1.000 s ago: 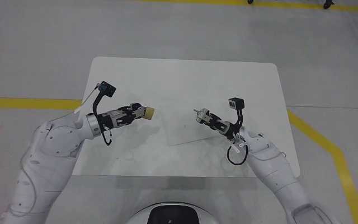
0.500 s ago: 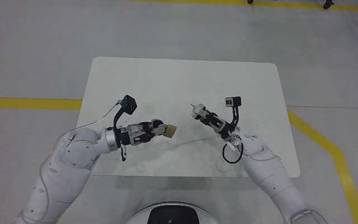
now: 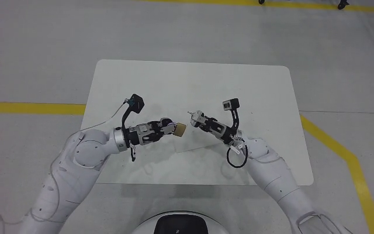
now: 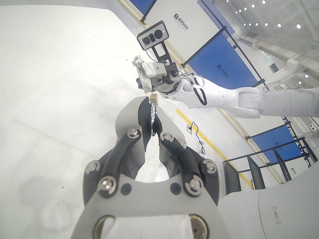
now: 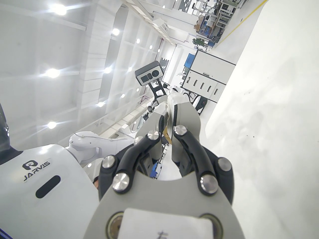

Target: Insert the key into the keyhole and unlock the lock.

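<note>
Lock point(image 3: 180, 129), brass, sits clamped in my left gripper point(image 3: 173, 127), fingers tight on it, above the middle of the white table point(image 3: 193, 76). Just beyond, my right gripper point(image 3: 197, 117) pinches the key point(image 3: 190, 113) with fingers closed, its tip near the lock but apart.

Yellow lines point(image 3: 35, 108) cross the grey floor point(image 3: 175, 29) beneath seemingly recessed ceiling lights point(image 5: 52, 72).

Logo print stands on the white panel point(image 4: 179, 18) and blue panels point(image 4: 224, 55) — left unread.
</note>
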